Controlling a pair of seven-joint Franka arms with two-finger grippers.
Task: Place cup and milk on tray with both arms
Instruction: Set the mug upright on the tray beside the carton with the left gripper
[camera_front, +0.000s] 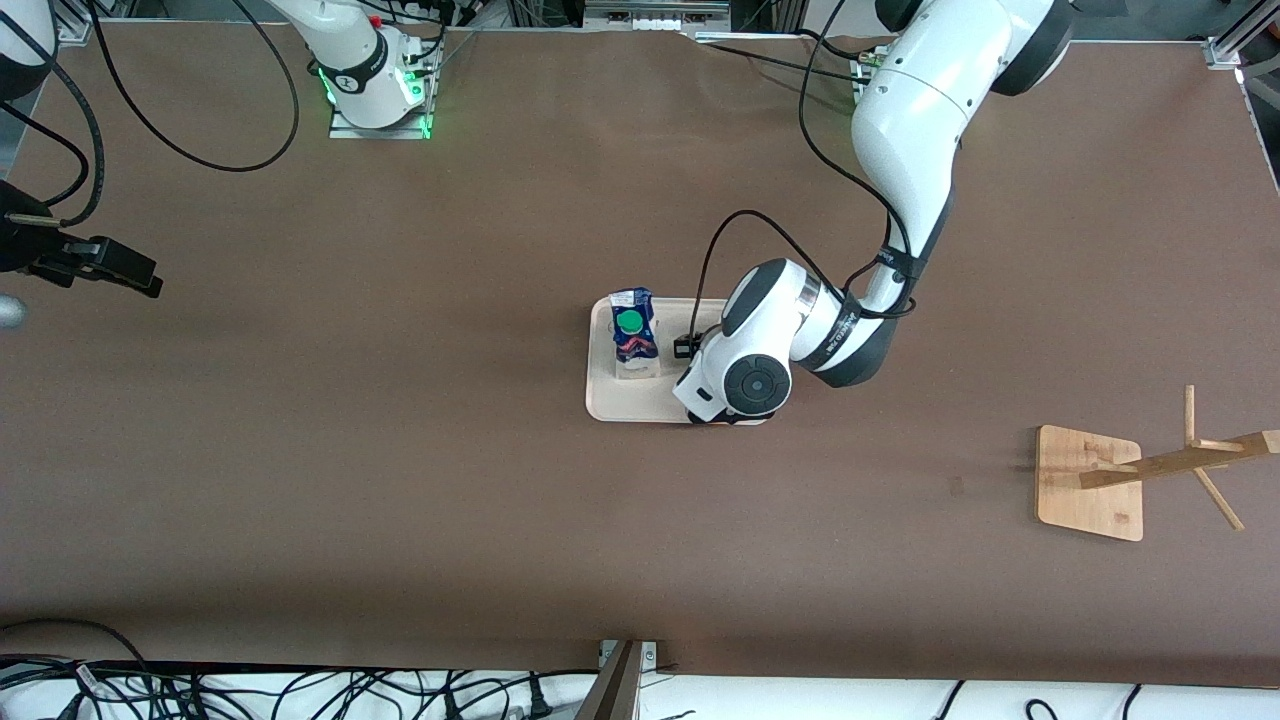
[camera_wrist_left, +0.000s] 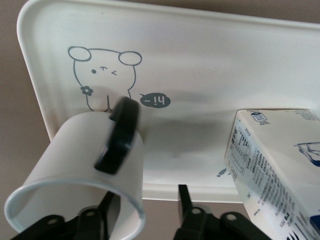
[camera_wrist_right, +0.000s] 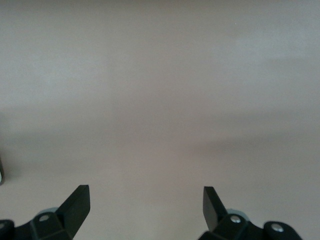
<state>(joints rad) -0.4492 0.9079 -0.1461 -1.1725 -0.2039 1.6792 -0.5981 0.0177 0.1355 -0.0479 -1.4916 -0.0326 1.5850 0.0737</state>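
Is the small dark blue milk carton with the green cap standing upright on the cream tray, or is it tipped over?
Upright. In the front view the dark blue milk carton stands on its whitish base inside the cream tray, with its round green cap facing up.

The cup (camera_wrist_left: 80, 165) is hidden under the left arm (camera_front: 750, 350).

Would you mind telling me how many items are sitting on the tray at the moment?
2. The milk carton stands on the cream tray, toward the right arm's end. The white cup sits beside it, under the left gripper. Nothing else shows there.
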